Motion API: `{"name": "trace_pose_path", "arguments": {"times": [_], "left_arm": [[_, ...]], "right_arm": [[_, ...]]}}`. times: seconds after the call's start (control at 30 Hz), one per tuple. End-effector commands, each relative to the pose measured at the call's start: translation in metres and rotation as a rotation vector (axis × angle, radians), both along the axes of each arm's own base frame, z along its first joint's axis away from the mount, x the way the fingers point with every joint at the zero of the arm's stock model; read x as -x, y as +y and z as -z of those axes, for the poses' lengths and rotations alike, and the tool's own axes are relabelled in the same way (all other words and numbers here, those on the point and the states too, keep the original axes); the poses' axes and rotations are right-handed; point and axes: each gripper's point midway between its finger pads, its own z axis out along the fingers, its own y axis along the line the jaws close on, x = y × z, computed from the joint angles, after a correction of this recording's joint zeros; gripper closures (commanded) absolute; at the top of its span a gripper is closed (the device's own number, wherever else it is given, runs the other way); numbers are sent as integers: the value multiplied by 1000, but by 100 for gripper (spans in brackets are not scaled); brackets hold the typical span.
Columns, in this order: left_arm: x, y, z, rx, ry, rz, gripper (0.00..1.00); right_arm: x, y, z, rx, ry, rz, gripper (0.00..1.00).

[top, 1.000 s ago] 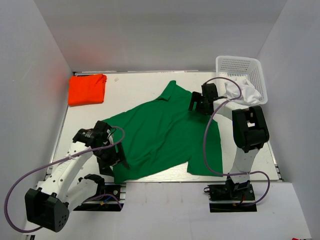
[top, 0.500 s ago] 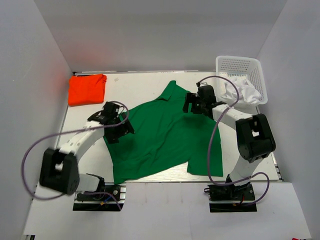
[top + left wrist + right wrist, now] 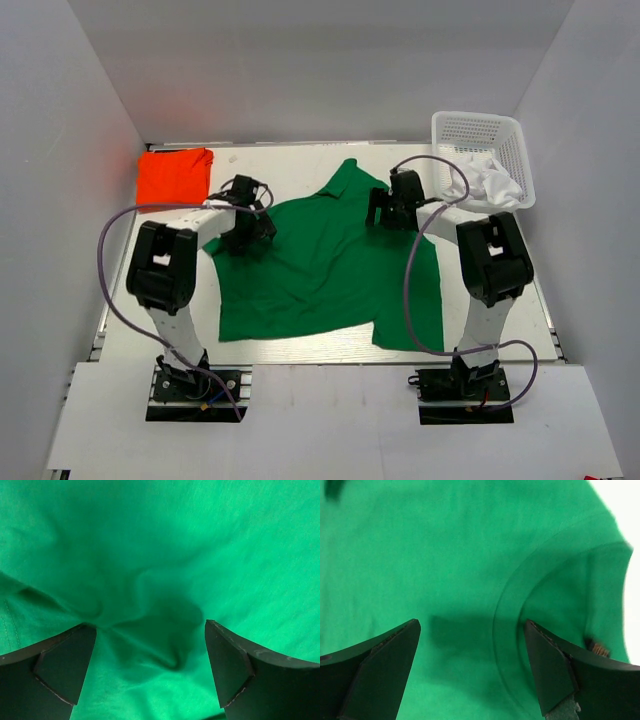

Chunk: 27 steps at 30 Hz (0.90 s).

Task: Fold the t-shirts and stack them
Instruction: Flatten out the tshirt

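A bright green t-shirt (image 3: 325, 265) with short sleeves and a small collar lies spread out and slightly rumpled in the middle of the table. The orange-red t-shirt (image 3: 175, 178) lies folded at the back left corner. My left gripper (image 3: 243, 236) hovers open over the green shirt's back left hem corner, and in the left wrist view a pinched wrinkle (image 3: 172, 657) sits between its fingers (image 3: 60, 675). My right gripper (image 3: 385, 212) stands open over the shirt's right shoulder. In the right wrist view a curved seam (image 3: 502, 630) runs between its fingers (image 3: 555, 672). Neither gripper holds cloth.
A white mesh basket (image 3: 478, 135) stands at the back right with a white cloth (image 3: 495, 184) in it. White walls close in the table on three sides. Cables loop from both arms over the shirt's edges.
The left arm swung from the shirt's front left corner to its back left hem corner, and its jaws opened wider. The right gripper shifted slightly left. The shirt's lower left corner drew in.
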Motion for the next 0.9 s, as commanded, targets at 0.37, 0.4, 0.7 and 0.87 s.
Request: {"name": "trace_pose_path", "arguments": {"times": [0.37, 0.4, 0.7, 0.87], "left_arm": [[-169, -36, -38, 113, -302, 219, 0], [-167, -32, -42, 95, -310, 221, 0], [-99, 49, -124, -62, -366, -28, 0], [-6, 62, -114, 18, -412, -184, 0]], "right_arm": [[-83, 13, -101, 9, -281, -187, 10], [-80, 22, -109, 28, -314, -237, 10], [40, 190, -139, -57, -451, -762, 10], [25, 223, -120, -153, -324, -597, 10]]}}
